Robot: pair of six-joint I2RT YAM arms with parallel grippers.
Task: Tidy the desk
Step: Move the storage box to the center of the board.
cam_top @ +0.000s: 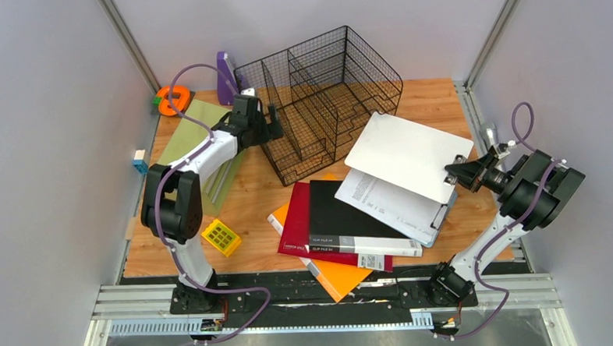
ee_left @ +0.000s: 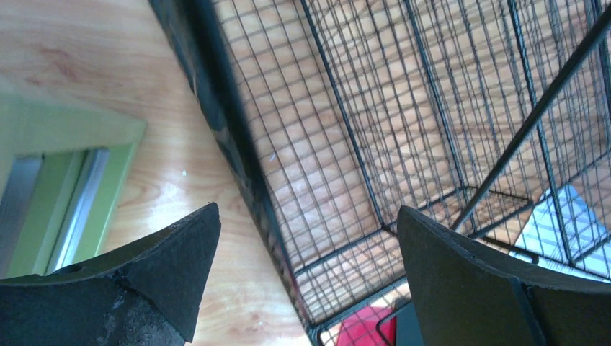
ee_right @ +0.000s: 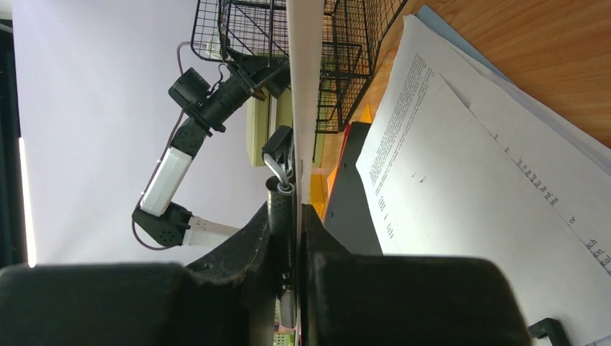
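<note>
The desk (cam_top: 433, 97) is a light wood tabletop. A black wire basket (cam_top: 324, 102) with dividers stands at its back centre. My left gripper (cam_top: 274, 121) is open, and the basket's left wall (ee_left: 245, 166) runs between its fingers (ee_left: 166, 274). My right gripper (cam_top: 453, 170) is shut on the clip end of a white clipboard (cam_top: 408, 157), held tilted above loose printed papers (cam_top: 383, 201). In the right wrist view the clipboard (ee_right: 305, 86) shows edge-on, pinched in the right gripper (ee_right: 299, 216), with the papers (ee_right: 468, 194) lying below it.
Black (cam_top: 344, 218) and red (cam_top: 294, 220) clip files lie stacked over an orange folder (cam_top: 339, 279) at the front centre. A green folder (cam_top: 201, 146) lies under the left arm. A yellow block (cam_top: 221, 237), an orange tape dispenser (cam_top: 172, 99) and a purple object (cam_top: 226, 77) sit at the left.
</note>
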